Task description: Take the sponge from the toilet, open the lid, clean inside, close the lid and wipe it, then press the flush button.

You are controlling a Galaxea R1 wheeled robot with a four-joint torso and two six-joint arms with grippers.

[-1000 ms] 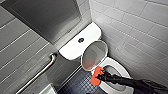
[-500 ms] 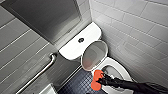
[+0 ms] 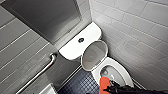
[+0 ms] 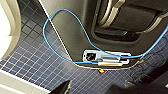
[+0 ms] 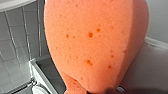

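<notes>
Steel and tubular, the grab bar (image 3: 49,65) slants down the grey tiled wall (image 3: 22,50), well to the left of the right gripper (image 3: 107,87). Below the bar, a white box-like corner (image 3: 47,89) is cut off by the frame and too partial to identify. Between that wall and the gripper lies a strip of dark blue mosaic floor (image 3: 78,83), the one open stretch on that side. The left gripper (image 4: 97,90) hangs over the same tiles near a looping blue cable (image 4: 62,22), and it is open. Beyond the right gripper and a little left stands the toilet (image 3: 117,82). Its cistern (image 3: 72,48) sits against the corner with the flush button (image 3: 80,40) on top, and the lid (image 3: 93,55) is raised and leaning back on it, so the bowl is uncovered. The right gripper reaches in from the lower right, clamped on the sponge (image 3: 103,82), which sticks up from it at the bowl's near left rim. Whether the sponge touches the ceramic cannot be told. Seen from the right wrist, the orange pad looms large and hides most of what lies behind it. To the gripper's right, the white tiled wall (image 3: 140,35) runs close along the bowl and leaves little room there.
</notes>
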